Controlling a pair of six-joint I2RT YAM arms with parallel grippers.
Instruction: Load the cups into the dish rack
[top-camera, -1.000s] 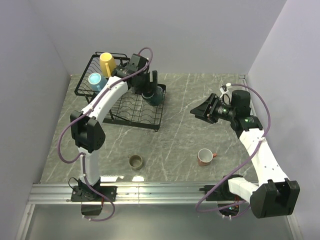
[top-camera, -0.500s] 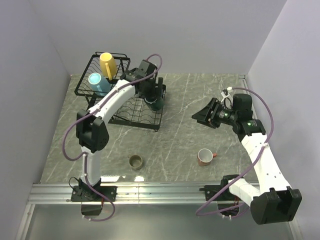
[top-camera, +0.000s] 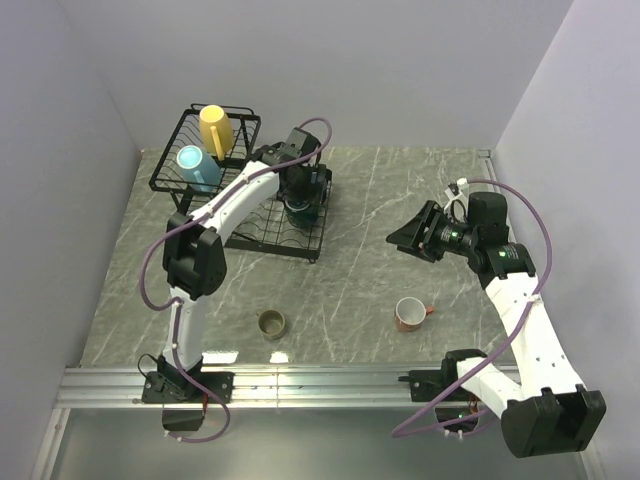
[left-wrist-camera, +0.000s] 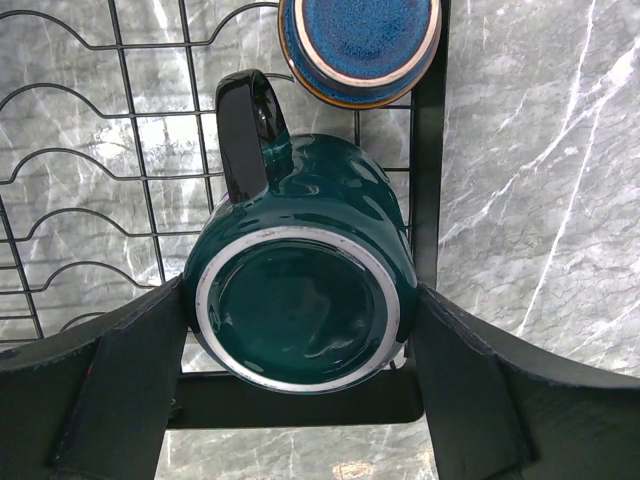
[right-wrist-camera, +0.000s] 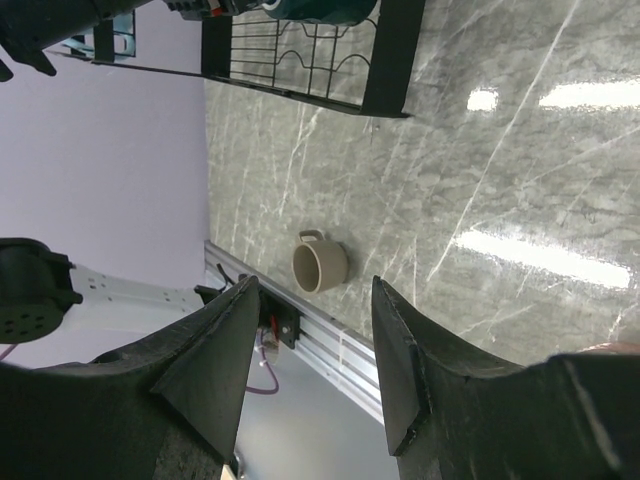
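Top external view: since half a second ago the left arm has swung its elbow to the right, while the left gripper (left-wrist-camera: 296, 300) has come down over the near right corner of the dish rack (top-camera: 290, 245). Its fingers press both sides of the large dark teal mug (left-wrist-camera: 330, 190), which sits base-up on the flat tray (handle toward the wires). The right gripper (top-camera: 402, 236) has drifted slightly toward the near edge and hangs half open with nothing in it, above the table (top-camera: 350, 190).

Six mugs in all:
- Two in the raised basket: yellow mug (top-camera: 213, 128), light blue mug (top-camera: 190, 160).
- Two on the tray: the teal one and the small navy mug (left-wrist-camera: 360, 45) just beside it.
- Two on the table: olive-brown mug (top-camera: 271, 323), salmon-red mug (top-camera: 408, 314).
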